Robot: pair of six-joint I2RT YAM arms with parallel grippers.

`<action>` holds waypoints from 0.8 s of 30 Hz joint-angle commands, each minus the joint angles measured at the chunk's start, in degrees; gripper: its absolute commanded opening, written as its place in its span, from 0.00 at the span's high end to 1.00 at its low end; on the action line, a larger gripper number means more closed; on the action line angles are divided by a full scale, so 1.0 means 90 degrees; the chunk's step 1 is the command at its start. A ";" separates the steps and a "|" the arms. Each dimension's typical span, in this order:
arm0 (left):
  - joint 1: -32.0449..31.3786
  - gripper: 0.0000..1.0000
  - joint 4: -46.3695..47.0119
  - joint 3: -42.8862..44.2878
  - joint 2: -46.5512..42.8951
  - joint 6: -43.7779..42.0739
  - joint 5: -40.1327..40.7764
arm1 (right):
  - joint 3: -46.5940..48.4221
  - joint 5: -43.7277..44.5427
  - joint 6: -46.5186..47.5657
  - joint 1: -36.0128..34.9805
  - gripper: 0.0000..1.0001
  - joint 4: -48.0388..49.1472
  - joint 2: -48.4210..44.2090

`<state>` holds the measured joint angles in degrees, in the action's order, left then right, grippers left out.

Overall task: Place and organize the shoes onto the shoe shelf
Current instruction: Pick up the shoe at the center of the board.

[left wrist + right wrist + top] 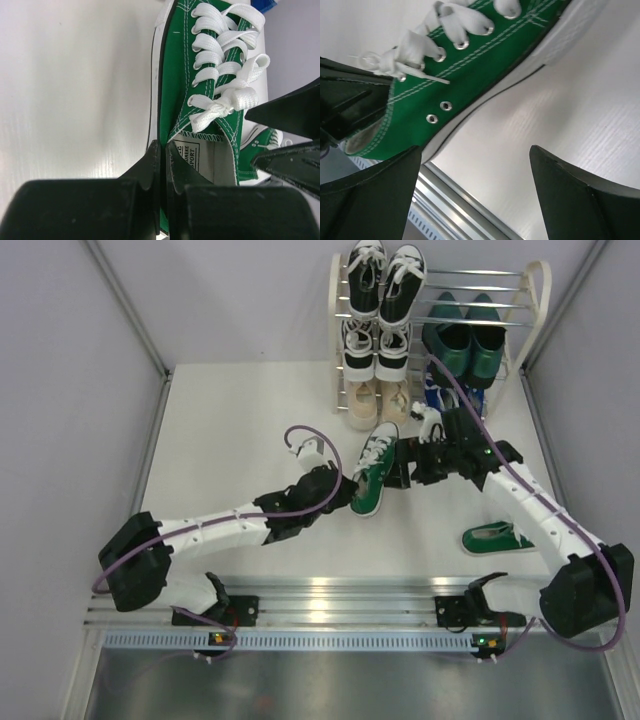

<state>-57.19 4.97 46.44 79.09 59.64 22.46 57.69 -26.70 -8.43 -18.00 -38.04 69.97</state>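
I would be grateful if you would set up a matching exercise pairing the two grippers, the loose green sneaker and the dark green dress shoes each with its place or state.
Things:
1. left gripper
2. right gripper
3. loose green sneaker
4. dark green dress shoes

Places or states:
A. on the shoe shelf, right side
B. open, beside the held green sneaker
C. on the table by the right arm
D. shut on the held green sneaker's side wall

Pairs: 1-D, 2-B, 3-C, 4-A.
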 commanded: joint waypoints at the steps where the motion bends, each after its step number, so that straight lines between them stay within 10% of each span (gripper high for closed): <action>1: -0.0052 1.00 0.0249 0.0339 -0.0379 0.0336 0.0716 | 0.0882 0.0778 -0.0889 -0.0829 0.11 0.0760 0.0076; 18: -0.0091 1.00 -0.0035 0.0866 -0.0340 0.0483 0.1001 | 0.1285 0.3140 -0.0148 -0.2550 0.27 0.0643 0.0945; 24: -0.0091 1.00 -0.0035 0.0876 -0.0399 0.0503 0.0952 | 0.1431 0.4011 0.0340 -0.2678 0.57 0.0789 0.1219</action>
<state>-57.78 -2.42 50.72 78.24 62.26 29.67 69.38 2.20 -8.58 -41.36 -33.87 80.18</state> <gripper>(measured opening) 0.041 0.456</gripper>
